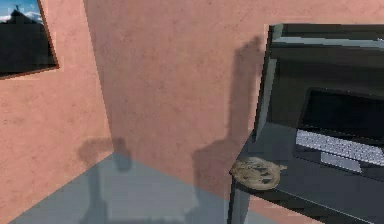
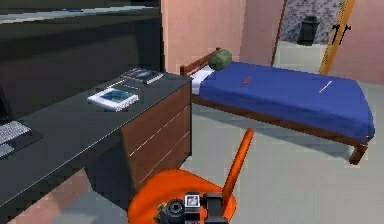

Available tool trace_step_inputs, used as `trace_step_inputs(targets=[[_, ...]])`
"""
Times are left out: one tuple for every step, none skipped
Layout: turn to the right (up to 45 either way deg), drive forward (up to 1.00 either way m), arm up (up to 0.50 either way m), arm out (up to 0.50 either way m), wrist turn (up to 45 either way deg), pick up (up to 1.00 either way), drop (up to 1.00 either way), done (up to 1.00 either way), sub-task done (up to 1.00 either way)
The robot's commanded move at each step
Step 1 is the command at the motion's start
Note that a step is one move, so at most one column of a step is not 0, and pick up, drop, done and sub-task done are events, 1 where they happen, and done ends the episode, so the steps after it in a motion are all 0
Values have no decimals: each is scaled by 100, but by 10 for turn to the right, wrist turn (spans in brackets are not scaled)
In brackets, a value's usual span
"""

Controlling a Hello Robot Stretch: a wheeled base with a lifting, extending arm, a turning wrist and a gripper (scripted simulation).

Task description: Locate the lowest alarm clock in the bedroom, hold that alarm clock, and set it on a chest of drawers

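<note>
Forward view: corner of two pink walls, framed picture (image 1: 20,38) high on the left one. Dark table (image 1: 285,150) at right, carrying a laptop (image 1: 345,125). Round brownish thing (image 1: 257,172) at the table's near edge, possibly the alarm clock, too blurred to confirm.

Arm side view: same table (image 2: 70,130) at left, with drawers (image 2: 160,135) below and two flat books (image 2: 112,96) on top. Blue bed (image 2: 290,95) beyond. Arm low at the bottom edge, white marker squares (image 2: 215,207) showing. Tool (image 2: 180,210) left of them, set against an orange chair (image 2: 235,165). Cannot tell its state or whether it holds anything.
</note>
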Motion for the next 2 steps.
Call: trace_step_inputs(targets=[[0, 0, 0, 0, 450, 0, 0, 0, 0], [0, 0, 0, 0, 450, 0, 0, 0, 0]])
